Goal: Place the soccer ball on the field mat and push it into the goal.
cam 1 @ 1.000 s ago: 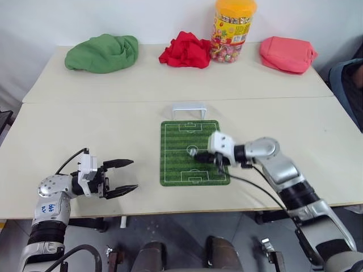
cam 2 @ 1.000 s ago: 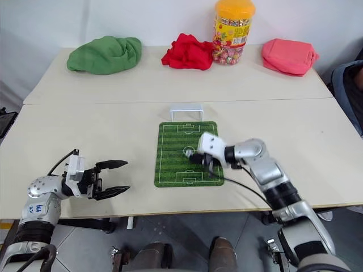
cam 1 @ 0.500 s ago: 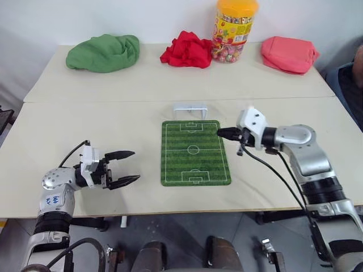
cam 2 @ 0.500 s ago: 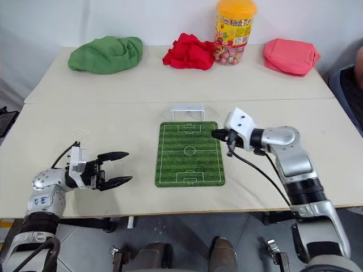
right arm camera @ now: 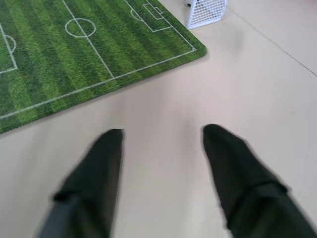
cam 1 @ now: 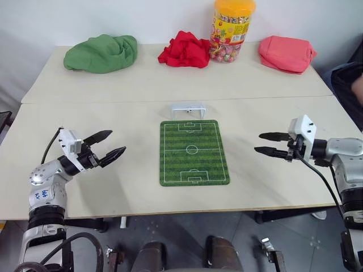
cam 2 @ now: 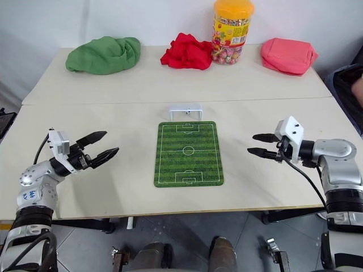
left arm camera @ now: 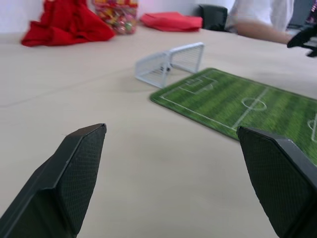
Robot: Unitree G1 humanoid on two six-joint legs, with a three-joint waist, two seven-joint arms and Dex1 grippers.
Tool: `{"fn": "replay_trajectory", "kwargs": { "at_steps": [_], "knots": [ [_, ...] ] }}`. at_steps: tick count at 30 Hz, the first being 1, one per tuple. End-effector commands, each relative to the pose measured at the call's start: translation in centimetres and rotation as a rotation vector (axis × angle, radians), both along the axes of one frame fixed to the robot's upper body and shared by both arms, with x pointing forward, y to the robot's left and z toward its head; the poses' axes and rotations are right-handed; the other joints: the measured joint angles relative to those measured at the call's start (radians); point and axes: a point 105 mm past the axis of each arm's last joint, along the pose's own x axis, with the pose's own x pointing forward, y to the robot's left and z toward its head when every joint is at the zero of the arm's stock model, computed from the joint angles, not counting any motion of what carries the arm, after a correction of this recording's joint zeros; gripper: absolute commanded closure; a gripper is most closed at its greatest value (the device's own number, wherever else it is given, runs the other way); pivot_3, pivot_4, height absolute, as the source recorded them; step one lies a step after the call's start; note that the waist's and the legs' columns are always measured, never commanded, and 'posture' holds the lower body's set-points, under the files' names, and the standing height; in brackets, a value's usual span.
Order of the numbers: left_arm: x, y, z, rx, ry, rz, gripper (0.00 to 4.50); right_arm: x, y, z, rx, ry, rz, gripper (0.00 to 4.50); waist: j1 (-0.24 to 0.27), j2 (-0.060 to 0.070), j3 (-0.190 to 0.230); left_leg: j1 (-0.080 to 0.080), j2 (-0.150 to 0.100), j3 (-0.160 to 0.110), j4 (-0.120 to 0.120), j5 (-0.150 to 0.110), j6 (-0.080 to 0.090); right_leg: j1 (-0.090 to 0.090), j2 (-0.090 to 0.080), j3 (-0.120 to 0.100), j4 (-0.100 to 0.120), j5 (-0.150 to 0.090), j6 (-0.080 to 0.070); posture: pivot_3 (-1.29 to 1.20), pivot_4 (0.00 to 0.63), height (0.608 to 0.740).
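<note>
Flat green rectangular field mat, striped in two greens with white printed pitch lines and rounded corners, lies at the centre of the smooth matte beige surface. Small low white goal frame with fine mesh netting stands just beyond the mat's far short edge, apparently not touching it. In the left wrist view a small dark-and-white round thing sits inside the goal mouth; it looks like the soccer ball but is too small to be sure. The mat itself has nothing on it. Left gripper hovers over bare surface well to the left of the mat, jaws spread wide and empty, black wedge-shaped fingers with a fine cross-hatched pad texture. Right gripper hovers well to the right of the mat, tips pointing toward it, jaws parted and holding nothing. Along the far edge: crumpled green cloth bundle, crumpled red cloth, clear plastic cylindrical candy jar with an orange lid, and a soft pink padded pouch. A seam line runs across the surface between the goal and those items. A person's arm rests at the far right.
</note>
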Motion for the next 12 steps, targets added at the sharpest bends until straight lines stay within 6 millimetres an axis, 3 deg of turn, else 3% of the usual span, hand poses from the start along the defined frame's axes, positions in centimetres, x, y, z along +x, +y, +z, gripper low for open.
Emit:
{"fn": "replay_trajectory", "kwargs": {
  "at_steps": [1, 3, 9, 12],
  "knots": [
    [-0.5, 1.4, 1.5, 0.002, -0.046, 0.034, 0.00, -0.4, -1.5, 2.0, 0.029, -0.079, -0.013, 0.54, 0.000, 0.000, 0.000, 0.000, 0.000, 0.000, 0.000, 0.000, 0.000, 0.000, 0.000, 0.000, 0.000, 0.000, 0.000, 0.00, 0.150, 0.740],
    [-0.8, 1.9, 1.7, 0.005, -0.048, 0.049, 0.00, -0.5, -2.1, 1.8, 0.042, -0.081, -0.036, 0.01, 0.000, 0.000, 0.000, 0.000, 0.000, 0.000, 0.000, 0.000, 0.000, 0.000, 0.000, 0.000, 0.000, 0.000, 0.000, 0.00, 0.150, 0.740],
    [-1.7, 3.4, 2.0, -0.014, -0.049, 0.101, 0.00, -1.5, -3.9, 0.5, 0.065, -0.042, -0.115, 0.01, 0.002, 0.000, 0.000, 0.000, 0.000, 0.000, 0.000, 0.000, 0.000, 0.000, 0.000, 0.000, 0.000, 0.000, 0.000, 0.00, 0.150, 0.740],
    [-2.2, 3.2, 1.5, 0.018, -0.044, 0.096, 0.00, -1.7, -4.3, 0.3, 0.078, -0.042, -0.157, 0.01, 0.003, 0.000, 0.000, 0.000, 0.000, 0.000, 0.000, 0.000, 0.000, 0.001, 0.000, 0.000, 0.000, 0.000, 0.000, 0.00, 0.150, 0.740]
  ]
}}
